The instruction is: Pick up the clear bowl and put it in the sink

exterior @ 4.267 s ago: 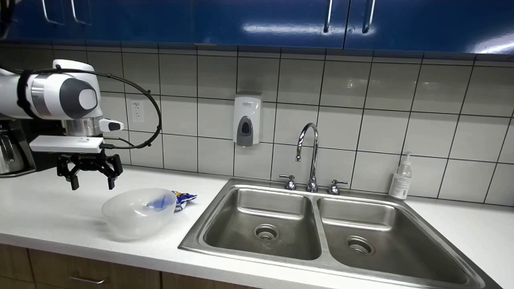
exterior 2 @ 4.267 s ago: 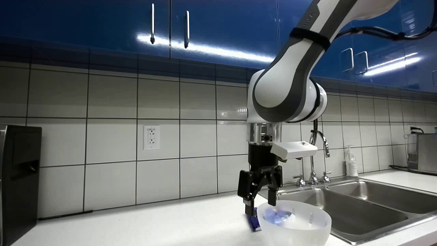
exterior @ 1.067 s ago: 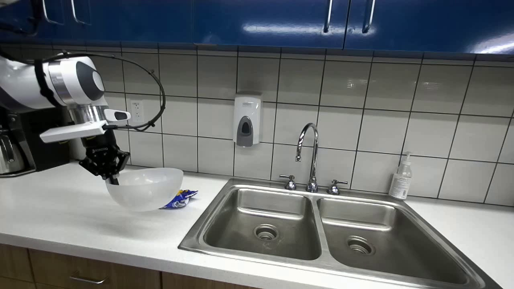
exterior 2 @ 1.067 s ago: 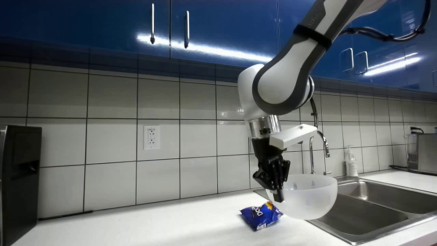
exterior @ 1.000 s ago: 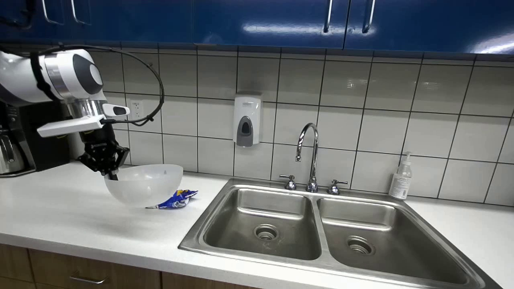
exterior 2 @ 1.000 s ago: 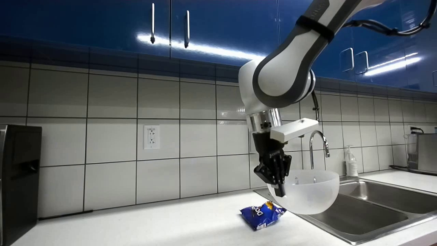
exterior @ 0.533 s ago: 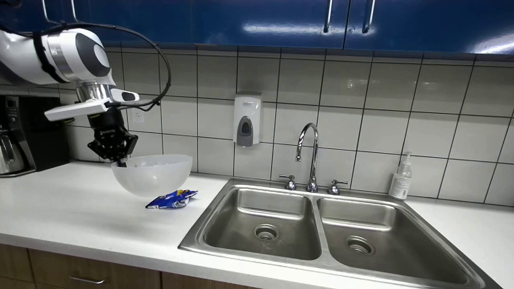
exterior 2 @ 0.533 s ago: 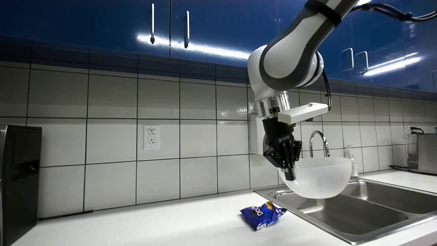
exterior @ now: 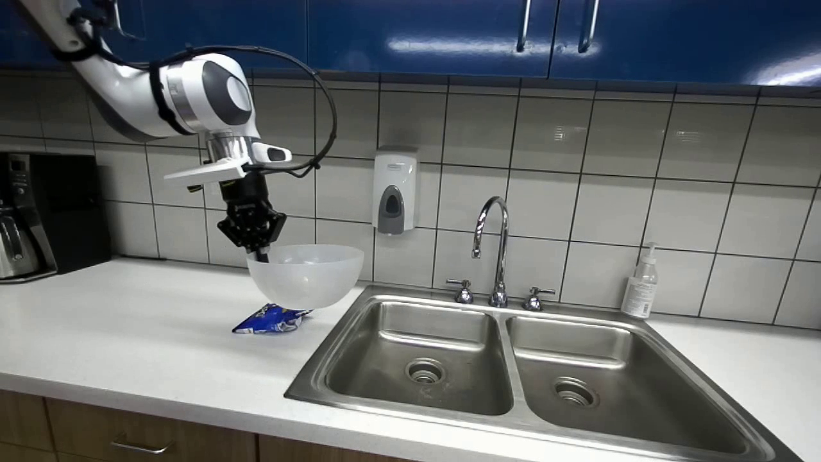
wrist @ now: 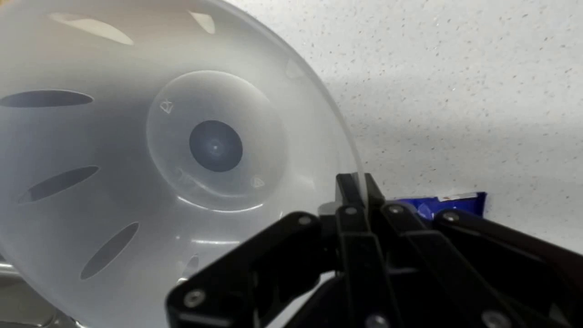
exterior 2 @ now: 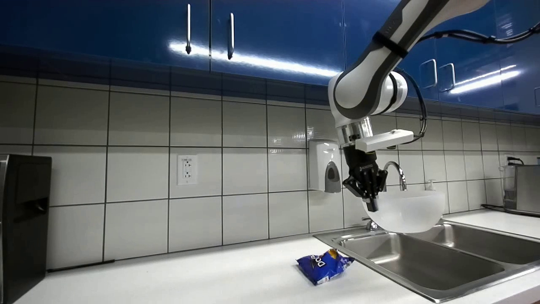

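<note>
Well, my gripper [wrist: 362, 187] had jaws clamped on rim of clear bowl [exterior: 308, 285], one finger inside, one outside. Bowl hung aloft near edge where countertop [exterior: 128, 321] met sink [exterior: 311, 382]; overlap I couldn't tell. Blue bag [exterior 2: 322, 267] lay lower, open air between.

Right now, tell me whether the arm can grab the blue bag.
Probably not: the gripper is occupied, shut on the clear bowl. Nothing rests on the blue bag, so once the bowl is set down the way would likely be free.
</note>
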You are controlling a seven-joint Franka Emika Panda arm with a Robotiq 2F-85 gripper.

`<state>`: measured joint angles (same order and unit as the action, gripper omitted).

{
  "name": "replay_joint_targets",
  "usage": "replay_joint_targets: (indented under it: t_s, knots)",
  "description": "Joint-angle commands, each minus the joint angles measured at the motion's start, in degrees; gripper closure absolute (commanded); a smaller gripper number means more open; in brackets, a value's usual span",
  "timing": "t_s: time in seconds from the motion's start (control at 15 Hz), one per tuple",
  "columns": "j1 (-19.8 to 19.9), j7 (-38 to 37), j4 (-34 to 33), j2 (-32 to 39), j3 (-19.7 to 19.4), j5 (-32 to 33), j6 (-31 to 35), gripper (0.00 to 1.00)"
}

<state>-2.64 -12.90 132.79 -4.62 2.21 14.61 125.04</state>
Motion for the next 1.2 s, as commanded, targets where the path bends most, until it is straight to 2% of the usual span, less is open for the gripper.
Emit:
replay_joint_targets:
  t_s: [0.0, 0.6, 1.13]
  knots:
    - [2.3, 2.1, -7.4, 7.0, -1.9, 0.2, -1.1, 0.99]
    - [5.5, 2.5, -21.9, 22.1, -8.0, -1.6, -3.1, 0.99]
    - [9.2, 5.3, -29.1, 29.5, -10.6, -5.2, -3.7, 0.99]
